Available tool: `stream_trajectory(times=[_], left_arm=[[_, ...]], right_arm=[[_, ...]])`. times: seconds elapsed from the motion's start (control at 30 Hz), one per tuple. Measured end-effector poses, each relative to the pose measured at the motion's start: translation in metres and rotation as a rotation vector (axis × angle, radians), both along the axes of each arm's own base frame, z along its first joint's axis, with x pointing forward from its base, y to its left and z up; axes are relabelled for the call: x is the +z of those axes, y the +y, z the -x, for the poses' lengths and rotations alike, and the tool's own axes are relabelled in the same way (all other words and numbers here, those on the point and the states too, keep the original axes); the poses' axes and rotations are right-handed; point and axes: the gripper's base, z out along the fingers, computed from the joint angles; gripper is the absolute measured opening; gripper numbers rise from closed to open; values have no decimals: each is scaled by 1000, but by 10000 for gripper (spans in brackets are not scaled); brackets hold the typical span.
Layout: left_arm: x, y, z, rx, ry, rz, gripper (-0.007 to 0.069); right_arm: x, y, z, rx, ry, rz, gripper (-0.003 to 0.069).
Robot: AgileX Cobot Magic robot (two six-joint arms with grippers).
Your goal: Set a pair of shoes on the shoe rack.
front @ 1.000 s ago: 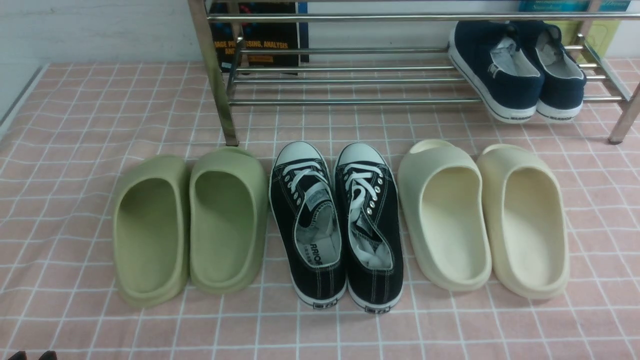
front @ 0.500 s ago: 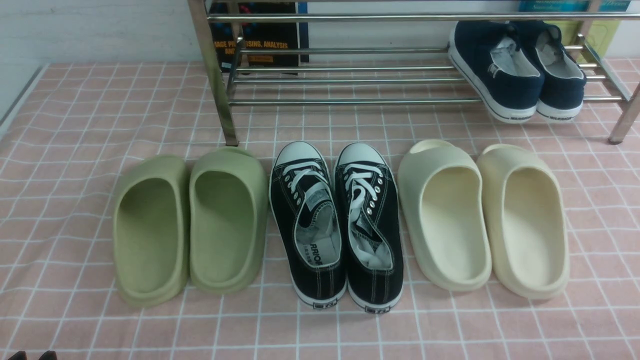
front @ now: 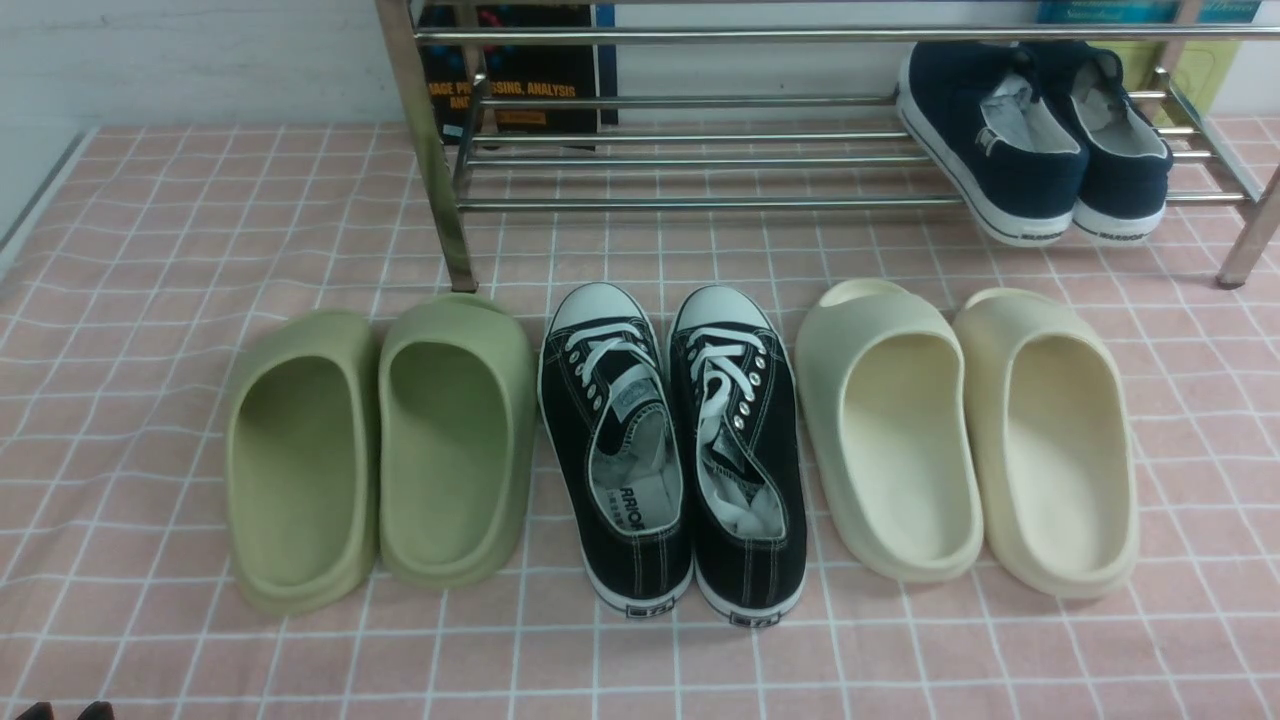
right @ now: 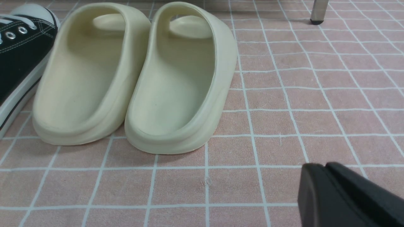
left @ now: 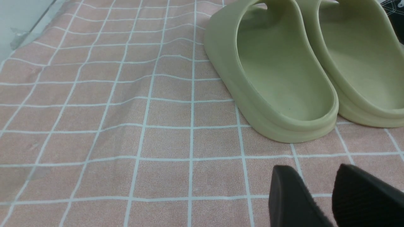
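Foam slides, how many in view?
4: two green slides on the floor, left of the black sneakers; two cream slides, right of them.

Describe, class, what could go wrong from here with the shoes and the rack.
The navy slip-on shoes jut past the shoe rack's front bar, so a bump might tip them off.

The left gripper hovers near the green foam slides; moving forward low, it could knock them out of line.
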Motion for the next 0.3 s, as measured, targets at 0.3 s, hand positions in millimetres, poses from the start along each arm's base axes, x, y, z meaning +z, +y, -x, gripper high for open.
stream_trajectory(times=[0.3], left_arm=[[0, 0, 0, 0, 0, 0, 240]], right_arm=[[0, 0, 0, 0, 0, 0, 53]])
